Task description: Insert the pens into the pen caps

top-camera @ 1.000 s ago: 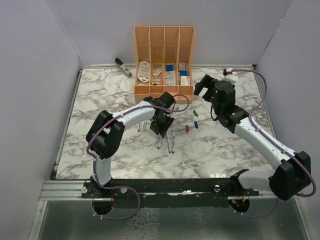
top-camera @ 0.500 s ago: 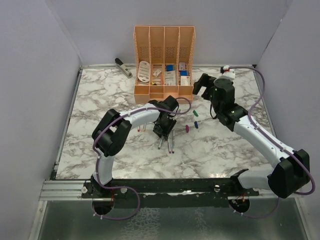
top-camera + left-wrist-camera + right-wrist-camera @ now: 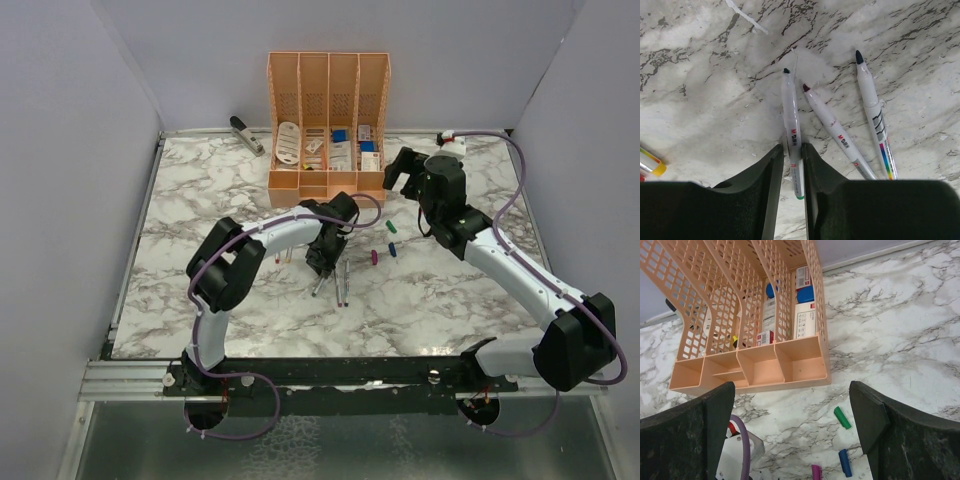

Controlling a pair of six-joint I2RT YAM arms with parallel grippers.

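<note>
My left gripper (image 3: pixel 792 160) sat low over the table (image 3: pixel 715 75), jaws closing around the rear half of one pen (image 3: pixel 791 115). A second pen (image 3: pixel 832 125) and a third pen (image 3: pixel 872 105) lay just beside it. My right gripper (image 3: pixel 792 405) hung wide open near the organiser (image 3: pixel 790 370), above the green cap (image 3: pixel 842 417), blue cap (image 3: pixel 845 462) and purple cap (image 3: pixel 816 472).

Marble table (image 3: pixel 200 210) here, white with grey veins. At the back the orange organiser (image 3: pixel 300 184) stands on it. The stapler (image 3: pixel 246 134) lies off to its left, apart, near the rear edge. Mid-table, three pens (image 3: pixel 832 127) lie flat on the marble, splayed side by side, dark tips bare. Beside them sit loose caps, each apart from the others: green cap (image 3: pixel 842 417), blue cap (image 3: pixel 845 463), purple cap (image 3: pixel 816 472).
</note>
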